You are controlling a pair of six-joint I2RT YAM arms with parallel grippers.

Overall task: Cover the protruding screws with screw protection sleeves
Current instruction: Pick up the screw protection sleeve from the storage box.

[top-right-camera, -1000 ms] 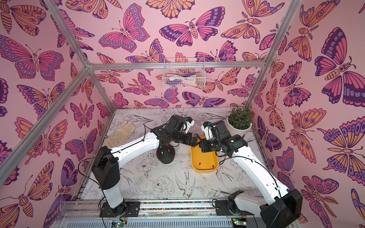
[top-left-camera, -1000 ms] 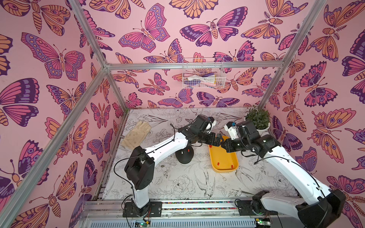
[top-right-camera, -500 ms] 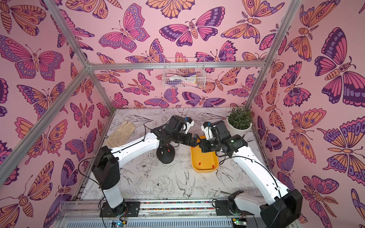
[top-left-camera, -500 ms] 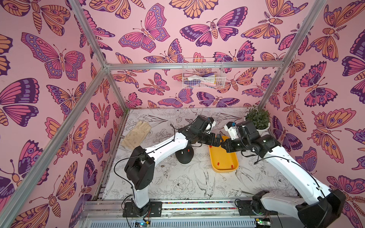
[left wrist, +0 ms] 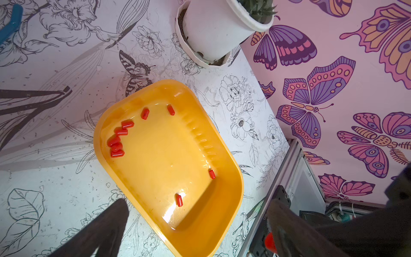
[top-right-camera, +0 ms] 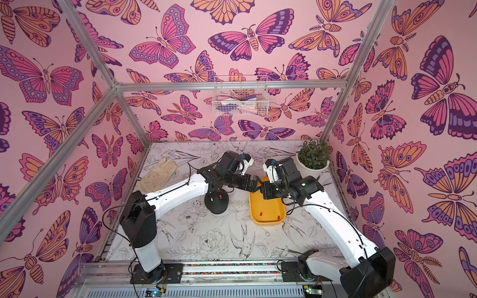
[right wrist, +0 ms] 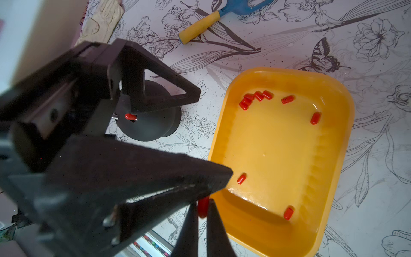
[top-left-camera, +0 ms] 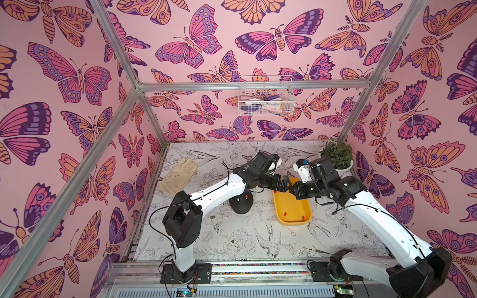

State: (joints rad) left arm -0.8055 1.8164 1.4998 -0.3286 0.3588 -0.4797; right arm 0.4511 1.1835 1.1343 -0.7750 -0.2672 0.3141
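Around me are pink walls printed with butterflies, and under my arms is a white table with flowers drawn in black lines. A wire basket hangs on the back wall. A potted plant stands in the far right corner, a pale glove lies near the left wall, and a blue tool with a yellow handle lies on the table too.

My two arms meet above the far end of the yellow tray. My right gripper is pressed together on one red sleeve, which stands out between the two tips. My left gripper is spread wide and holds nothing. One of its fingers is just beside that sleeve, but I cannot tell if it touches.

The black dome stands on the table near the left side of the tray, apart from it. On its top, a fitted sleeve covers one screw, and next to it a bare screw shows silvery. The third screw I cannot make out.

Nine loose sleeves lie in the tray. Five are grouped in a far corner, two more are along that same end, and two are at the near end.
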